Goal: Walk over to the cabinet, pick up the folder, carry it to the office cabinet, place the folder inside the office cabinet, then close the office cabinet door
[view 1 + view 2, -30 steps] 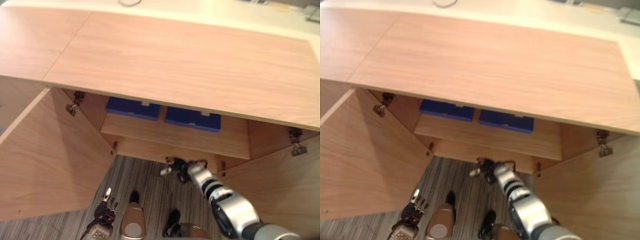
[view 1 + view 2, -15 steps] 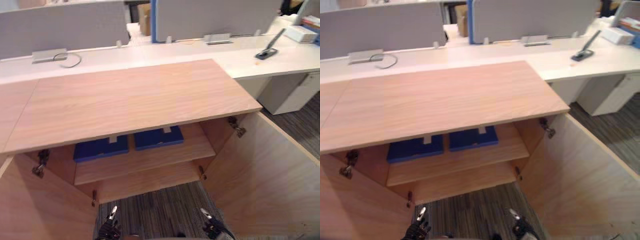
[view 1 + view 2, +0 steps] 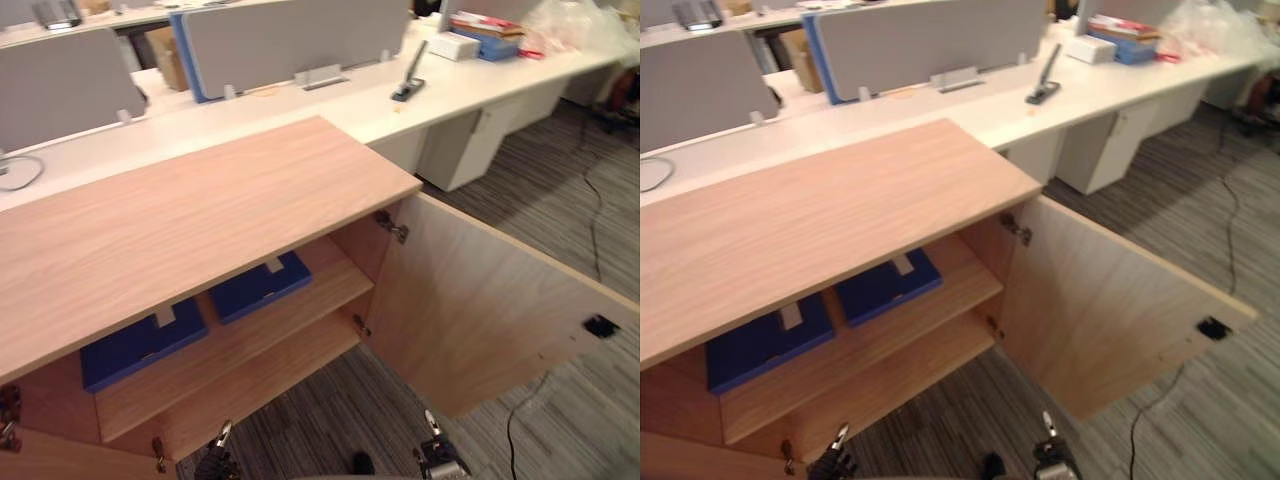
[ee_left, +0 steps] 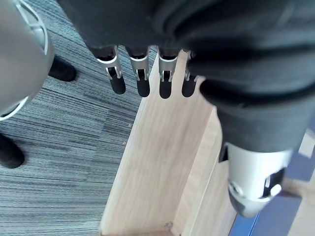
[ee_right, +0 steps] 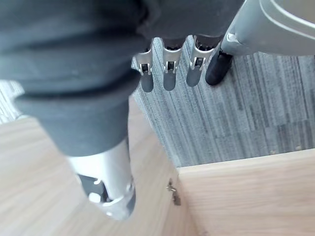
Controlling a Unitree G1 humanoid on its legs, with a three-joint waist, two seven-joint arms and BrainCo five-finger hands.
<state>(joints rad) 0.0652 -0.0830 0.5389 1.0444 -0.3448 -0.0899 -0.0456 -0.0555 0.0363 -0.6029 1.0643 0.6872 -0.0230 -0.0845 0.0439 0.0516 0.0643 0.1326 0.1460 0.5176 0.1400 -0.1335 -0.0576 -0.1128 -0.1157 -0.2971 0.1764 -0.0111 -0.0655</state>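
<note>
1. Two blue folders lie flat on the upper shelf (image 3: 300,305) of the office cabinet (image 3: 200,210), under its wooden top. The left folder (image 3: 135,348) and the right folder (image 3: 258,287) sit side by side, close but not touching. You cannot tell from here which one the task means.
2. The right door (image 3: 480,310) stands swung wide toward the robot's right, hinged at the cabinet's side wall. Open like this, it leaves both shelves free to reach from the front.
3. Your left hand (image 3: 217,460) hangs low at the bottom edge of the head view, above the striped carpet (image 3: 330,420). Its wrist view shows its fingers (image 4: 142,81) straight in a row, holding nothing.
4. Your right hand (image 3: 438,460) hangs just as low, near the foot of the right door. Its fingers (image 5: 169,76) are also straight and relaxed — empty.
5. With both hands empty and folders resting inside, the placing step looks done, and closing the door looks like what remains.
6. The right hand is the nearer one for that push. The door is wide open, so it likely needs a long sweep from its outer edge.
7. Behind the cabinet runs a white desk (image 3: 330,105) with grey partitions (image 3: 290,35) — not part of the job.
</note>
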